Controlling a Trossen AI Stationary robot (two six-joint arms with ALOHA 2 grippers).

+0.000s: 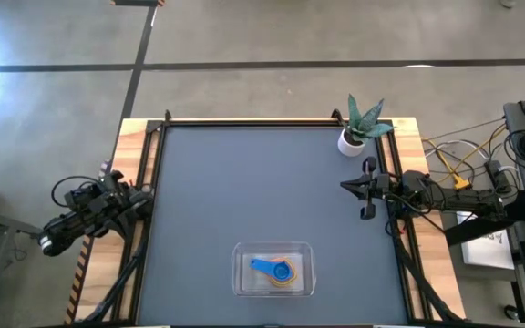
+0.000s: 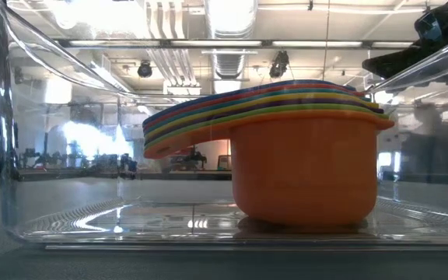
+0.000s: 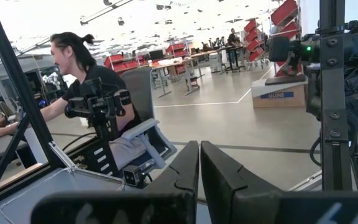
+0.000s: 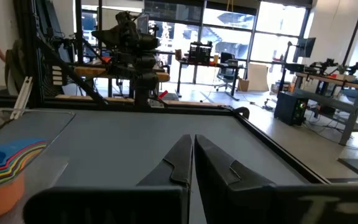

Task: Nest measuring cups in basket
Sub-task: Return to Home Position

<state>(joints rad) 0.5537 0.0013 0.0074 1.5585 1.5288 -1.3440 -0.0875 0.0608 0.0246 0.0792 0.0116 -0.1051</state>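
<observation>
Measuring cups [image 1: 278,271] sit nested in a single stack inside the basket [image 1: 241,284], so you can see the job's things are all in one place. The basket lies on the table [image 1: 262,182] near the edge at the bottom of the high view, roughly midway between your two arms. From table height, the orange cup is at the bottom, resting on the basket's clear floor. The other colours are layered inside it, and the handles fan out to one side. From above, a blue cup is on top.

Your left hand [image 3: 199,149] is clenched on nothing, at the table's left edge, well apart from the basket. Your right hand [image 4: 193,142] is likewise clenched and empty, at the right edge, near the white plant pot [image 1: 349,142].
</observation>
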